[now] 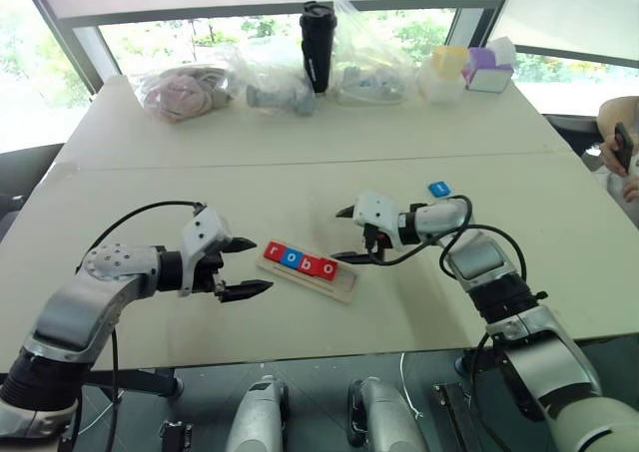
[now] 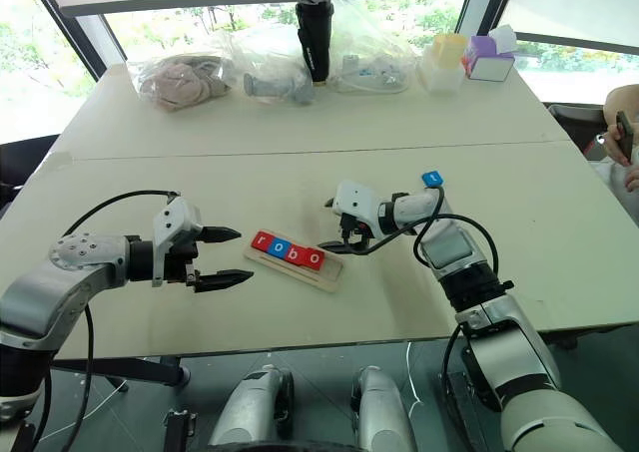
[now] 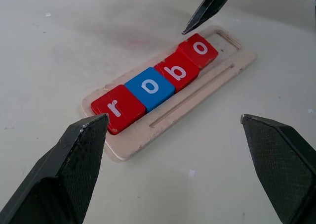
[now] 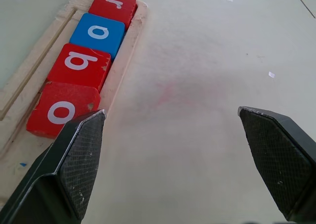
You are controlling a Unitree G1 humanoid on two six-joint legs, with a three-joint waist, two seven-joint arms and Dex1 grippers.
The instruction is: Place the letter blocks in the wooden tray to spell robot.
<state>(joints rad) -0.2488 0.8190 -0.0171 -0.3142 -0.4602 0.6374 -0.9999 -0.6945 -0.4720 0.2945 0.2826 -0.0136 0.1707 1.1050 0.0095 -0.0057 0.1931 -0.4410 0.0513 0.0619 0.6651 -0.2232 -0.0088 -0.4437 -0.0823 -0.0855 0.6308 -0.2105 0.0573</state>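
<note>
Head views: wooden tray (image 1: 344,290) lies on the pale table (image 1: 300,143) between both arms, holding four letter blocks (image 1: 301,261) reading r-o-b-o; one end slot is bare. The fifth, a blue tile (image 1: 439,189), sits well apart behind the right arm. Left gripper (image 1: 243,267) and right gripper (image 1: 351,235) both spread wide, holding nothing. Left wrist view: tiles look stiff, light, smooth-faced, probably slippery; best pinched across opposite edges. Right wrist view: end tile (image 4: 63,109) sits slightly askew at the tray rim. Surface is flat and matte; bags (image 1: 185,90), a black tumbler (image 1: 318,46) and small boxes (image 1: 488,70) line the window side.
</note>
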